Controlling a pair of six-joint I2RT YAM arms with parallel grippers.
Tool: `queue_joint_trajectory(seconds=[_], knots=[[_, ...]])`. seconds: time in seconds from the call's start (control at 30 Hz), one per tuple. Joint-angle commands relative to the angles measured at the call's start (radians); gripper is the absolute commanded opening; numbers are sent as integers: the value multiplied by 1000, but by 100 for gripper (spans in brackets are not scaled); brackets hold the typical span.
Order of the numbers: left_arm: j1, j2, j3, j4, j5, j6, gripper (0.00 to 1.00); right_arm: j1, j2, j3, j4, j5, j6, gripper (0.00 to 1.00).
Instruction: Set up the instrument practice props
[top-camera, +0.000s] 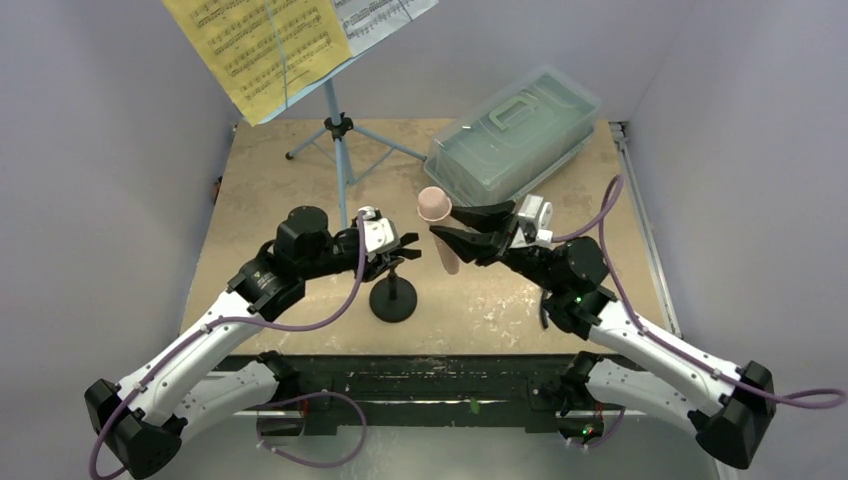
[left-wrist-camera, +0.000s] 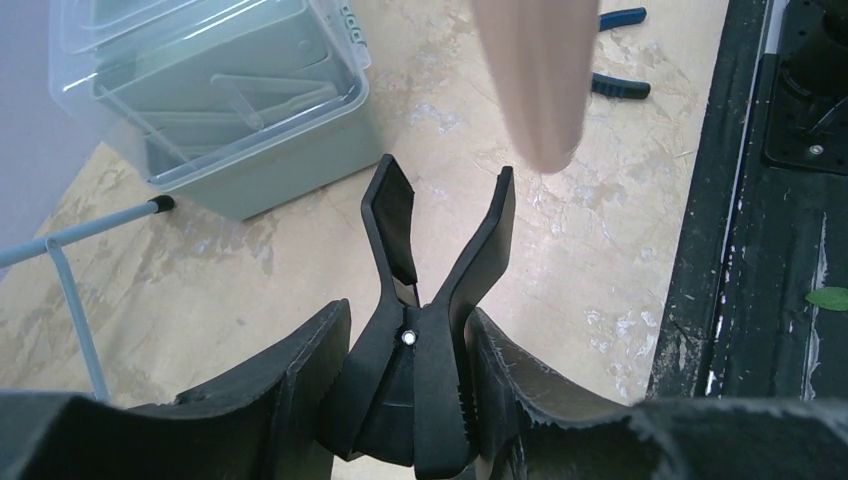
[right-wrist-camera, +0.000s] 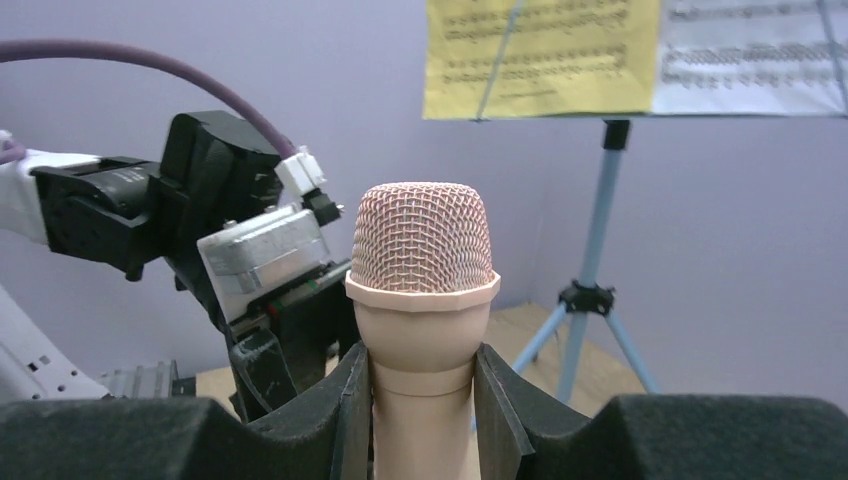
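Music stand: the light blue tripod music stand (top-camera: 338, 130) stands upright at the far left corner of the worktop (top-camera: 300, 200). Judged done.
Sheets: the white and yellow music sheets (top-camera: 265, 45) rest on the stand's desk, yellow to the left, white to the right. Judged done.
Mic stand: the short black mic stand (top-camera: 392, 300) stands upright on its round base near the middle of the near edge.
Left gripper: the left gripper (top-camera: 403, 253) has its fingers pressed against the handles of the stand's clip (left-wrist-camera: 440, 260). The clip's mouth is spread into a V.
Right gripper: the right gripper (top-camera: 443, 222) has its fingers clamped on the neck of the peach-pink toy microphone (right-wrist-camera: 422, 250), just below the mesh head.
Microphone position: held in the air, head up, just right of the clip. Its lower end hangs above and beyond the open mouth, apart from it.
Outstanding: the microphone is not yet seated in the clip. By my judgement this is the only step left.
Container: the clear lidded plastic box (top-camera: 515, 130) sits at the far right corner with its lid on.
Container contents: moulded shapes show through the wall. No separate item can be made out.
Other items: blue-handled pliers (left-wrist-camera: 620, 88) lie by the near edge, outside the box.
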Motion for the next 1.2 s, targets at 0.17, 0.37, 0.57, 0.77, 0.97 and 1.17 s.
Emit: queue_joint_trajectory(seconds=[0.17, 0.37, 0.57, 0.77, 0.97, 1.17], knots=[[9, -36, -75, 176, 77, -80, 0, 5, 232, 33, 487, -271, -122, 0], [11, -56, -87, 196, 96, -103, 0, 34, 295, -2, 646, -290, -51, 0], [15, -99, -153, 320, 133, -200, 0, 57, 373, -107, 934, -210, 24, 0], [18, -144, -251, 576, 169, -426, 0, 75, 459, -109, 1042, -184, 61, 0], [18, -175, -323, 807, 122, -563, 0, 88, 554, -127, 1248, -95, 188, 0], [16, -155, -405, 1106, 71, -741, 0, 122, 571, -116, 1263, -37, 200, 0]])
